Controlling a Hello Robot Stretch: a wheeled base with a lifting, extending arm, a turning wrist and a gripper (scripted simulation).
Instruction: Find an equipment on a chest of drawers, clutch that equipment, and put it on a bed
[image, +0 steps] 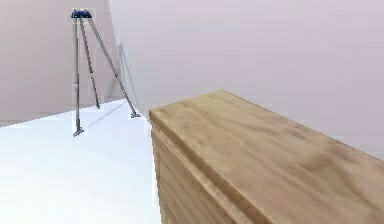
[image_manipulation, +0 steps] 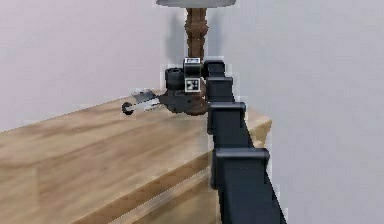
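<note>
- Wall (image: 250, 50) and floor (image: 60, 170): plain pale surfaces. The floor runs open along the left of the chest, which leaves the base room to drive.
- Chest (image: 260, 150): a wooden unit that fills the near right of the forward view. In the arm side view its flat top lies under the arm, so the robot stands alongside it, within reach.
- Arm (image_manipulation: 235, 150): a dark bar extended from the near edge out over the chest top toward the far wall. This extension carries the gripper to the far part of the top.
- Tripod (image: 81, 15): stands on the floor at the far left, well apart from the chest and off the working path.
- Lamp (image_manipulation: 197, 35): a turned wooden stem on the chest's far edge, just behind the gripper. Judgement: it is a collision risk on lift.
- Gripper (image_manipulation: 135, 103): points left, low over the chest top. The jaw state cannot be told, nor whether anything is held.
- Pale shape (image_manipulation: 148, 97): lies at the gripper over the chest top. Judgement: it is probably the gripper's own metal fingers. The bed step is not yet done.
</note>
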